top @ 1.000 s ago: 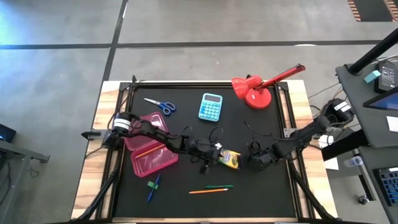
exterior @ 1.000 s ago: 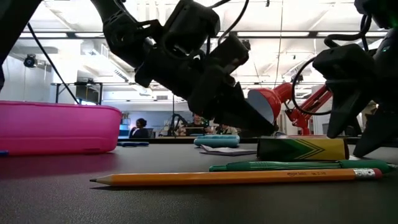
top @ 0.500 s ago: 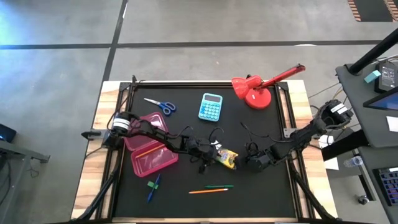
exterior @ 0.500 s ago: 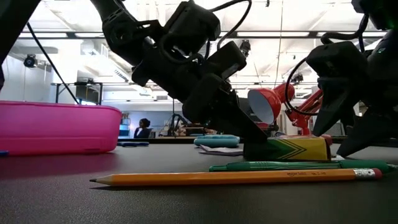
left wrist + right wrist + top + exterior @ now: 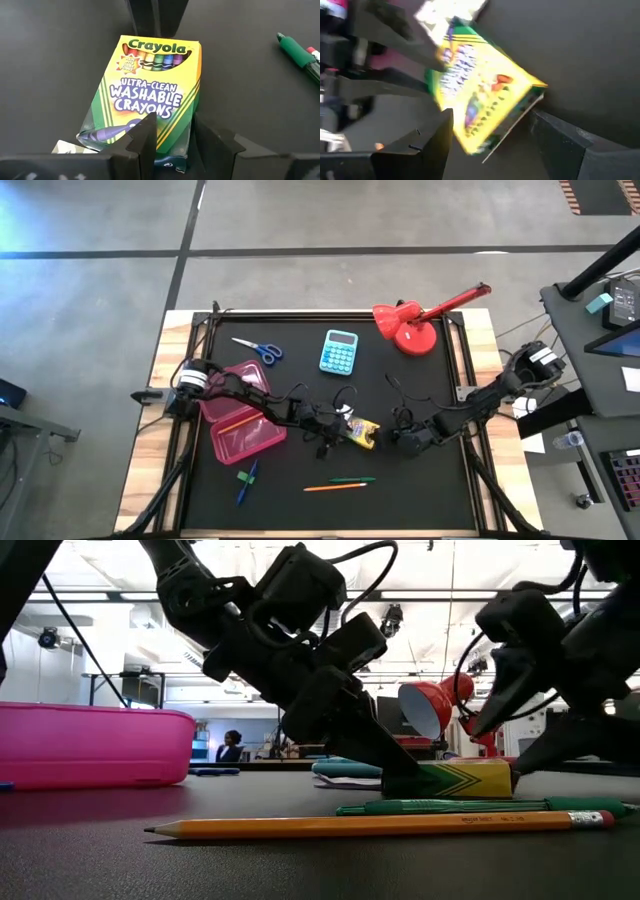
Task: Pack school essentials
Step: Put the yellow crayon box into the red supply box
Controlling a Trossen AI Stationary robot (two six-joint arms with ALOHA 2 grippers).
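crayon box: yellow-green cardboard crayon box (image 5: 362,434) lying flat mid-table, right of the pink plastic case (image 5: 243,426)
left gripper (image 5: 170,142): clamped on the box's near corner
right gripper (image 5: 492,135): fingers spread wide, straddling the box's other end

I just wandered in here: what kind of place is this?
Probably a robotics lab or workshop: two robot arms work at a black-topped table, on a bare concrete floor, with people at desks behind.

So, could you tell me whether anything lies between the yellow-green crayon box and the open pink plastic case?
Yes, a small white item on the mat does. The yellow-green crayon box sits right of the open pink plastic case; the left gripper, closed on the box, and its arm also span that gap.
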